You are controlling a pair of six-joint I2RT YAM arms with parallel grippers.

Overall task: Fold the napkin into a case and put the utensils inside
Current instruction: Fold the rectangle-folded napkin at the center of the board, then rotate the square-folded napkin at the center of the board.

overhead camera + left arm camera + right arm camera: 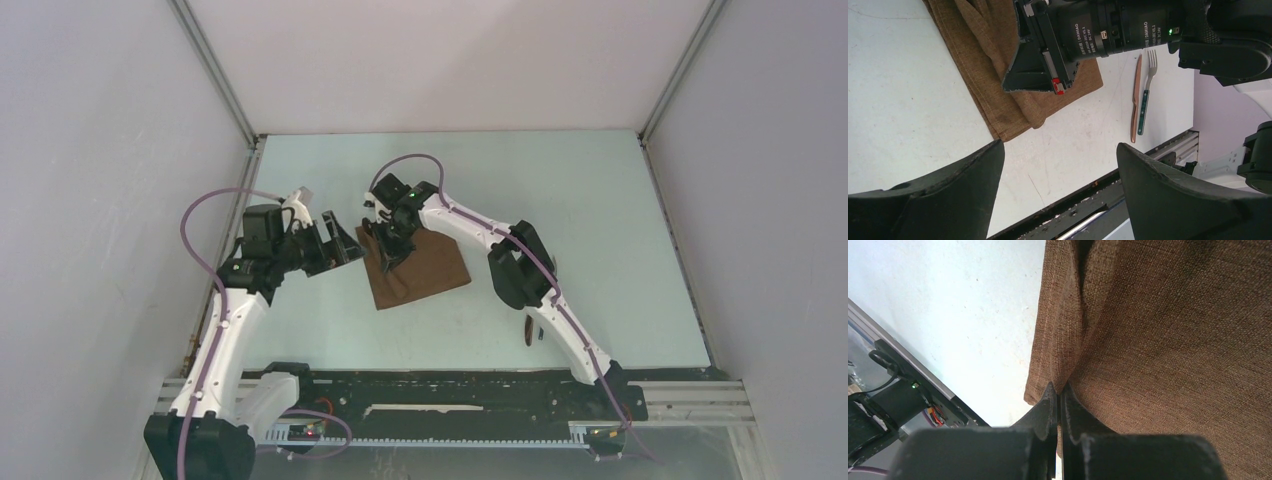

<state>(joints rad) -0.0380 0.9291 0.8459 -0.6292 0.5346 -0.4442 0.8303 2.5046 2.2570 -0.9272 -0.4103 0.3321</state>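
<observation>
The right hand [1059, 390] is pinched tight on a fold of the plain brown fabric napkin [425, 270], which lies mid-way across the pale desk [560, 190]. The left hand [1059, 146] gapes wide beside it, empty.

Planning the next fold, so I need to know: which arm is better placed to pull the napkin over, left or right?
Right. The right gripper is shut on a pinched fold of the napkin; the left gripper hangs open beside the cloth, holding nothing.

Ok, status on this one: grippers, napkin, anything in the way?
Right gripper shut, pinching the napkin. Left gripper open, empty, beside the napkin. Knife and fork side by side, off the napkin. No obstruction seen.
</observation>
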